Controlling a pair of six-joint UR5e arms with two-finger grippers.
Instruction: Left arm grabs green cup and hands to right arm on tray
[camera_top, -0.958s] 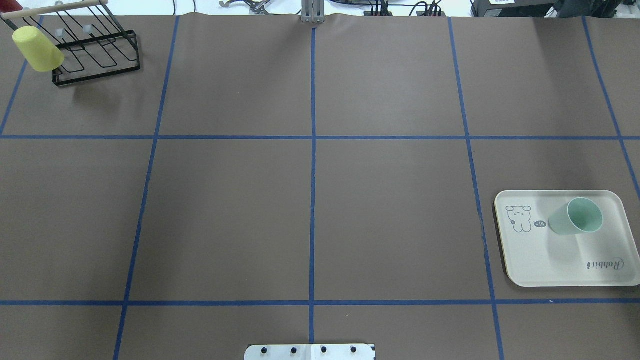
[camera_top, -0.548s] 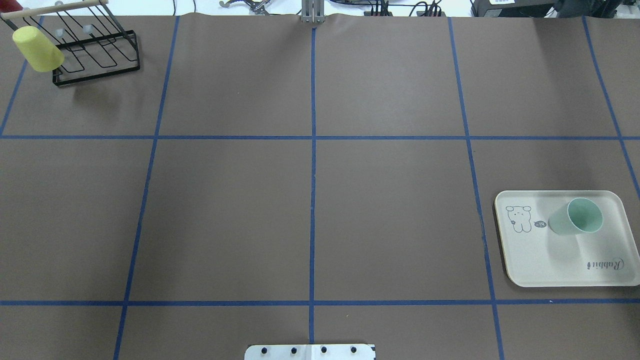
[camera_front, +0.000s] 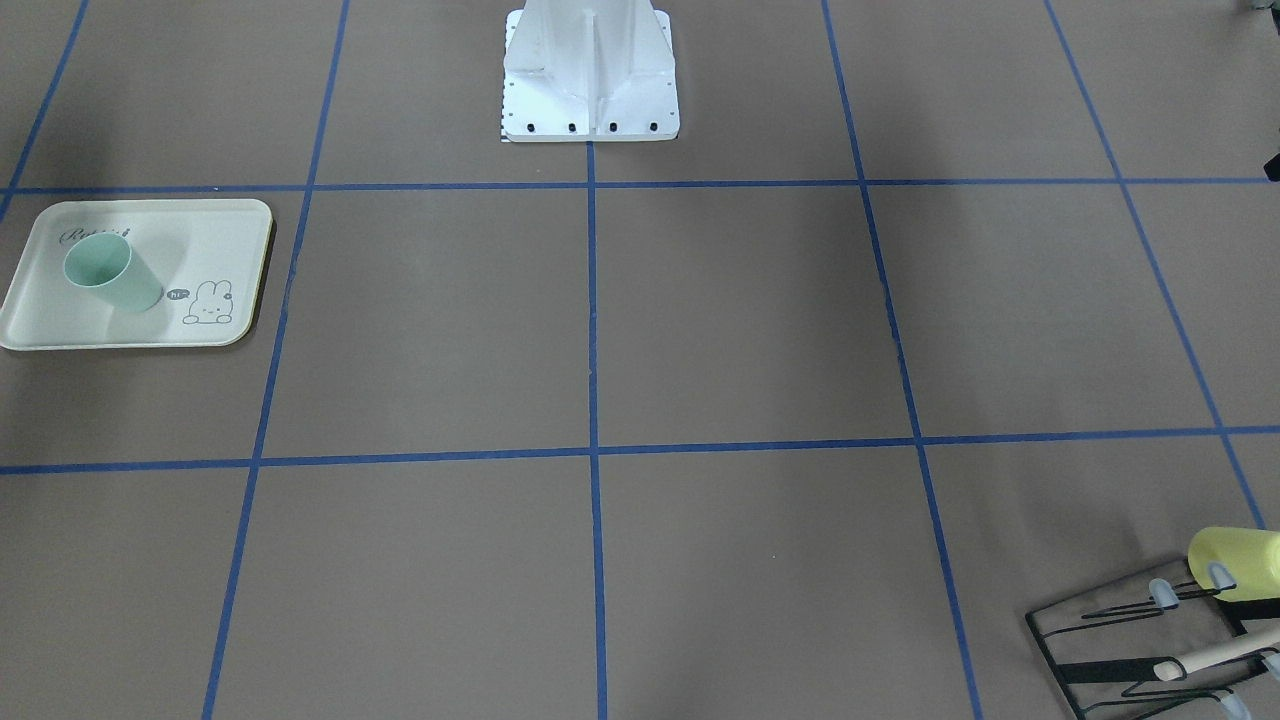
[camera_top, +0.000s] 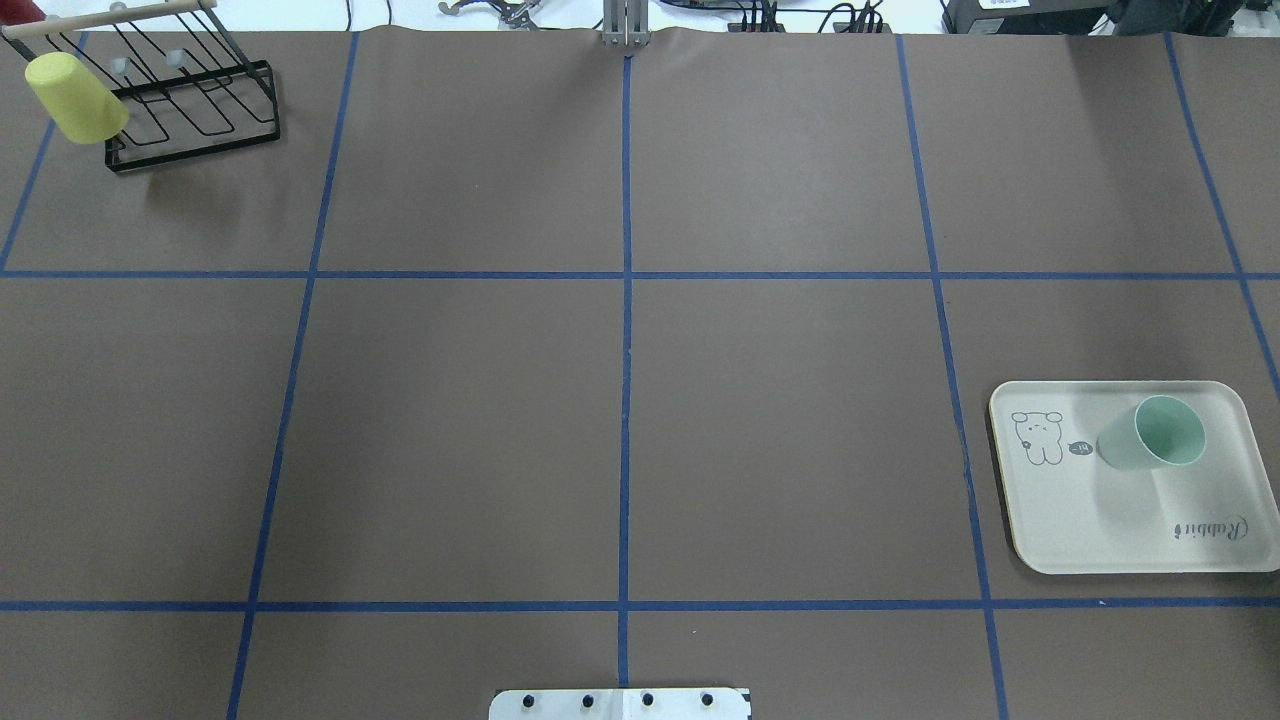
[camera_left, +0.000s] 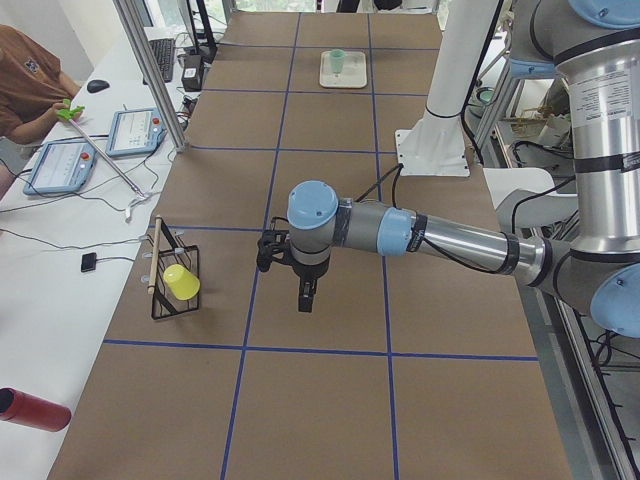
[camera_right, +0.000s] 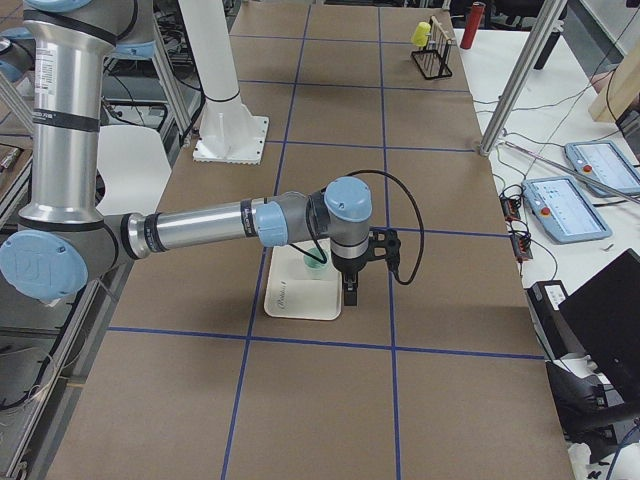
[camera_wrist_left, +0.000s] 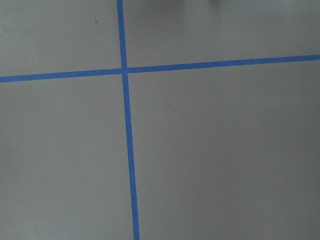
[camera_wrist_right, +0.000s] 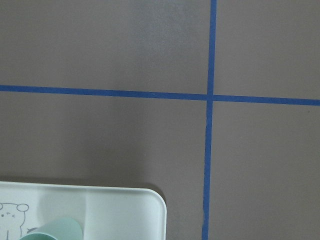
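I am steering the right claw (camera_right: 350, 297) slowly, minding the green cup (camera_top: 1150, 434) at the tray's (camera_top: 1080, 540) 1 o'clock; I cannot tell whether it's open.

- Bright, even and diffuse in the overhead view, but blown out to white along the 12 o'clock edge.
- Soft-edged shadow from the green cup (camera_top: 1150, 435) toward 6 o'clock on the tray (camera_top: 1060, 530), and a fainter one below the wire rack (camera_top: 195, 115).
- Broad dim patches in the front-facing view from centre toward 1 o'clock, with no hard edges.
- Pale sheen on the brown paper (camera_wrist_right: 165, 30) at 12 o'clock in the right wrist view, darker toward 8 o'clock.
- Slightly soft and grainy in the left wrist view, with a greenish-grey cast and dark smudges at 12 o'clock.
- Wide-angle stretch toward the edges of both side views, sharp at centre.
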